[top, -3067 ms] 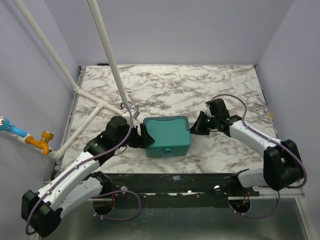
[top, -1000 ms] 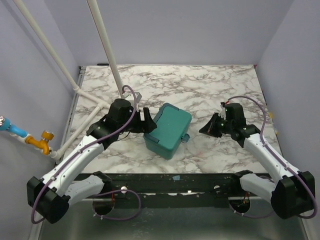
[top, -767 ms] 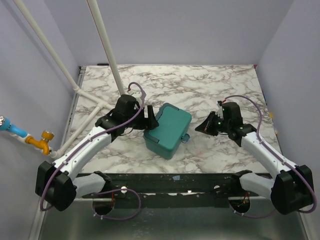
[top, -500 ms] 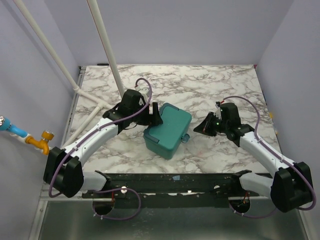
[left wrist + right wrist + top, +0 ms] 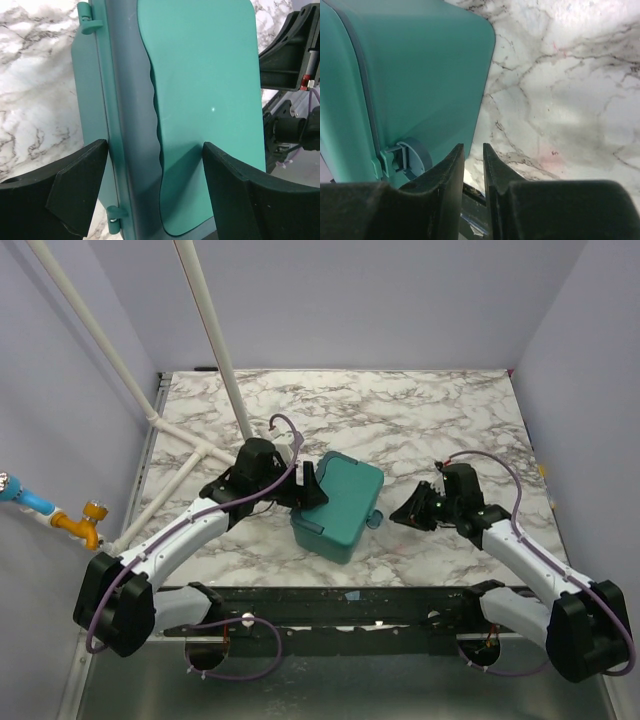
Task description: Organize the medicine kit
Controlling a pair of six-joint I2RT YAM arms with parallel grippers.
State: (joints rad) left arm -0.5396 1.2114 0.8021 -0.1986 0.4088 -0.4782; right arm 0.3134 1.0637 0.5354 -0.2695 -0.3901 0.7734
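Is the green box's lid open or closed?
Closed. The medicine kit has its lid flat down, with no gap along the seam in either wrist view.

The medicine kit point(image 5: 338, 506) stands on the counter point(image 5: 430, 420) between the left claw point(image 5: 308, 485) and right claw point(image 5: 396, 517), barring a straight pass across. Open counter stretches behind it and right; white pipes point(image 5: 212, 335) slant across the far-left corner.

The medicine kit point(image 5: 340, 502) is a deep teal-green plastic box with rounded corners. The lid is closed. It stands near the centre of the table point(image 5: 420, 420), askew to the table edges, with a round latch point(image 5: 375, 520) on its right side.
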